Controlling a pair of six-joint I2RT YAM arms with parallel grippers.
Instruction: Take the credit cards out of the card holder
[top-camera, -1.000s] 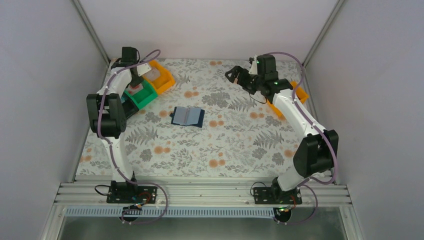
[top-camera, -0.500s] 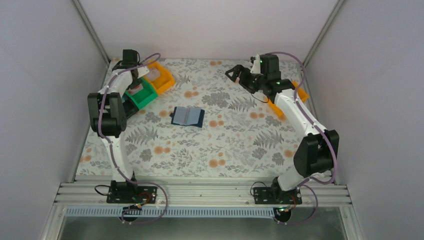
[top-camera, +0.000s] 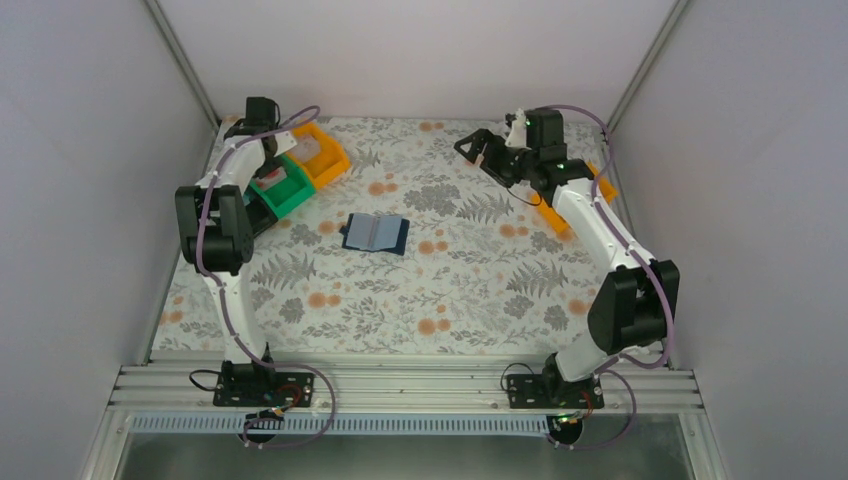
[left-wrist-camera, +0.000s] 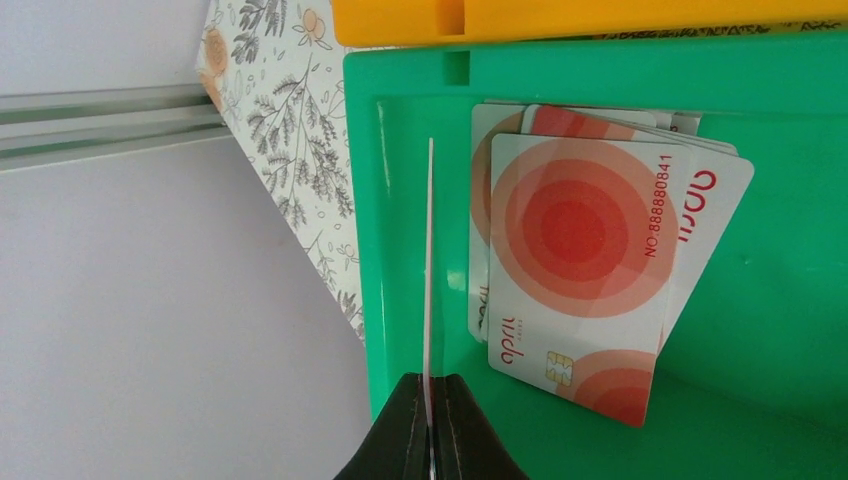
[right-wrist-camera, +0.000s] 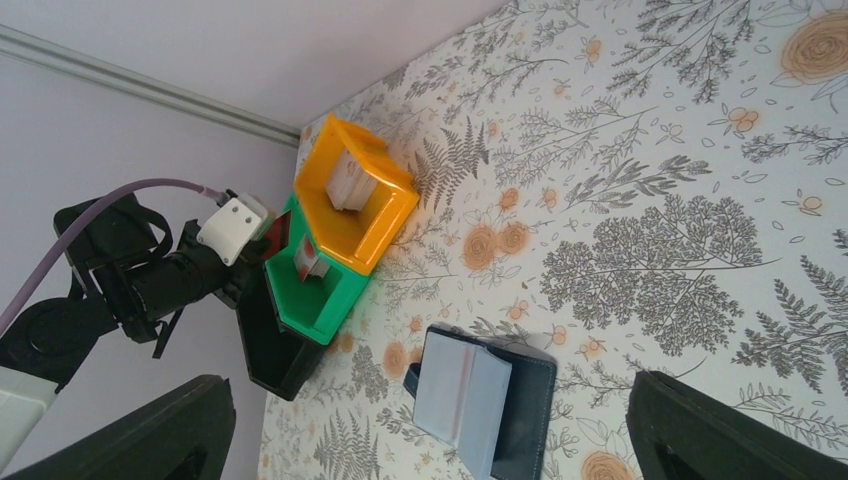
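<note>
**One credit card pinched over the green bin**

The left jaws clamp it edge-on — beside it, more cards lie stacked in the bin. The right jaws gape wide; between them, farther off, the card holder lies open on the table.

Card holder lies open nr green bin.

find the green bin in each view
Top external: the green bin is upper left, under the left arm's wrist.
Left wrist: the bin fills the centre and right; the left hand holds a card edge-on over it.
Right wrist: the bin is left of centre.
Shared landmark: the orange bin, right beside it in all three views.
</note>
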